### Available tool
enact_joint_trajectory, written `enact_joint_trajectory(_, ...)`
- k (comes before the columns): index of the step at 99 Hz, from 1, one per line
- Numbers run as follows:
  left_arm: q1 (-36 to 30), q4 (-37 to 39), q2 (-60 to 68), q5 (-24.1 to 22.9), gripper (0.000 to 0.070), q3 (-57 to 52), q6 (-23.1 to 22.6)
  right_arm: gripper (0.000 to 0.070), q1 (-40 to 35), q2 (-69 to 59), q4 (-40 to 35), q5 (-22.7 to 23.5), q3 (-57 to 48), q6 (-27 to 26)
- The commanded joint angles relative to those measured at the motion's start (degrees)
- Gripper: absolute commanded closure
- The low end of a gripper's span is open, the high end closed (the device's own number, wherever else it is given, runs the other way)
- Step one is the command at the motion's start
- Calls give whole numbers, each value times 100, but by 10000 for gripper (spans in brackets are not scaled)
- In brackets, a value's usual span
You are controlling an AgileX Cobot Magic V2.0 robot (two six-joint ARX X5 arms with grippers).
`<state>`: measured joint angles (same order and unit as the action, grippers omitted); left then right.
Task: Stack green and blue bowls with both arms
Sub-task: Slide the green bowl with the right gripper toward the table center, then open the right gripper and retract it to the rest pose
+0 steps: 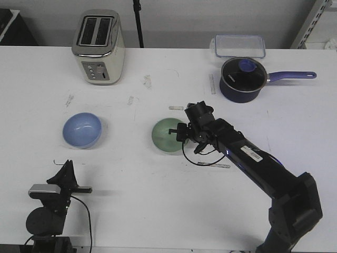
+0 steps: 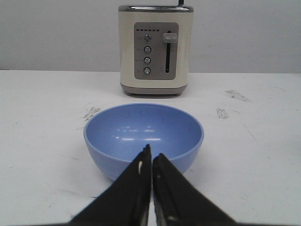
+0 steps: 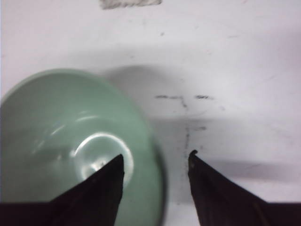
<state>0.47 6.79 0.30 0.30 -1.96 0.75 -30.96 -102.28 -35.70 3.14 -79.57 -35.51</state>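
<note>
The pale green bowl (image 1: 167, 135) sits upright near the table's middle. My right gripper (image 1: 180, 132) is open over its right rim; in the right wrist view (image 3: 156, 160) one finger hangs over the green bowl's (image 3: 70, 146) inside and the other outside the rim. The light blue bowl (image 1: 82, 129) sits upright at the left. My left gripper (image 1: 67, 171) rests near the front edge, apart from the blue bowl. In the left wrist view the gripper (image 2: 151, 151) is shut and empty, pointing at the blue bowl (image 2: 143, 132).
A cream toaster (image 1: 99, 46) stands at the back left, behind the blue bowl. A navy saucepan (image 1: 242, 79) with a purple handle and a clear lidded box (image 1: 238, 45) stand at the back right. Tape strips and scuffs mark the white table (image 1: 158, 200).
</note>
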Motion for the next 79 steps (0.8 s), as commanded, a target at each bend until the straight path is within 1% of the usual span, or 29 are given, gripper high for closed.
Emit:
enact_joint_trajectory(1, 0, 79, -11, 11, 699, 127, -11, 356, -59, -4, 39, -17, -142, -35)
enact_joint_trajectory(12, 0, 79, -11, 11, 699, 127, -11, 271, -48, 166, 55, -66, -142, 7)
enact_joint_trajectory(27, 0, 79, -11, 11, 699, 127, -11, 269, 2, 463, 90, -247, -138, 319)
enact_joint_trajectory(38, 0, 79, -11, 11, 699, 127, -11, 269, 122, 754, 157, -363, -63, 772)
enact_joint_trajectory(53, 0, 79, -11, 11, 699, 127, -11, 276, 431, 1327, 667, -363, 380, 1679)
enact_joint_trajectory(73, 0, 79, -11, 11, 699, 127, -11, 300, 992, 2433, 1746, -363, 1423, 3364)
enact_joint_trajectory(76, 0, 79, -11, 11, 699, 127, -11, 323, 1095, 2605, 1908, -361, 1604, 3578)
enact_joint_trajectory(79, 0, 79, -11, 11, 699, 127, -11, 379, 1200, 2793, 2070, -363, 1799, 3753)
